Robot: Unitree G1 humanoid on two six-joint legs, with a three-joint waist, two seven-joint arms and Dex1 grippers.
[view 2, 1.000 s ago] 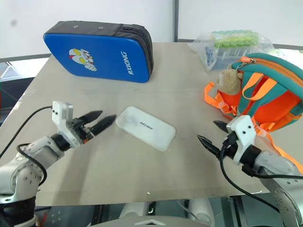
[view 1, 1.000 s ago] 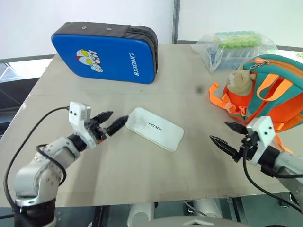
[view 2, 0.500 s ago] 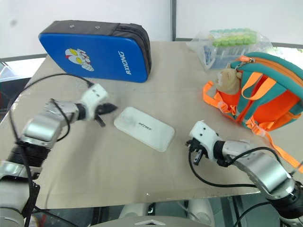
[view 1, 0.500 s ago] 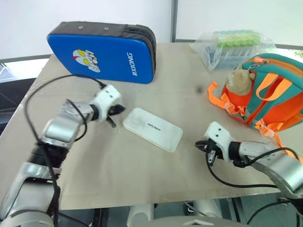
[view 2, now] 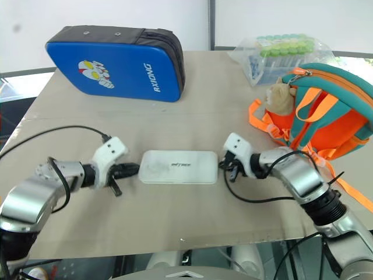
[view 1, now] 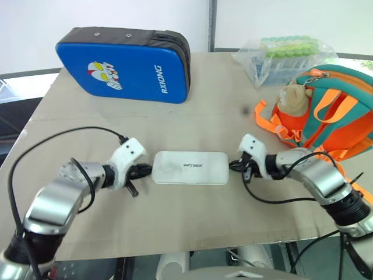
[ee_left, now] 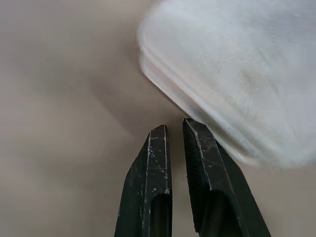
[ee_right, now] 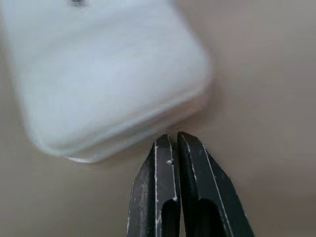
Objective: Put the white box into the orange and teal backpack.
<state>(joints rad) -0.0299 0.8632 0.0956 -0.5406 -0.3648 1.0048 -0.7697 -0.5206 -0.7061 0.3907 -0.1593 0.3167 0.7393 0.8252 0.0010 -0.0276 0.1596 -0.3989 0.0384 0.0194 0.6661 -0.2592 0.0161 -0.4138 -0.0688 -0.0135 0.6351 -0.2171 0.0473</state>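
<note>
Beige tabletop (view 1: 192, 122) runs across the scene, with a blue case (view 1: 123, 64) at the far left, a bag of tubes (view 1: 285, 58) at the far right, and the backpack (view 1: 335, 114) on the right edge, its plush charm (view 1: 294, 98) facing inward. Between the arms, near the front, lies the box (view 1: 190, 168).

A second ago the box sat skewed, one corner pointing toward the left arm, and both grippers hung back from it with fingers spread. Now it lies squared up, long sides parallel to the near table edge. The left gripper (view 1: 143, 170) has come down to its left end and the right gripper (view 1: 235, 165) to its right end. Each pair of fingers is closed together, tips pressed at or just beside the box's short edges, with nothing held between them. The left wrist view shows the closed tips just by a rounded corner of the box; the right wrist view shows the other pair likewise at the opposite end.

Judging from this, the arms have pinched the box lengthwise between closed fingertips, probably to straighten it or lift it as a pair. It is well apart from the backpack, whose opening I cannot make out, so the carry and insertion remain.
</note>
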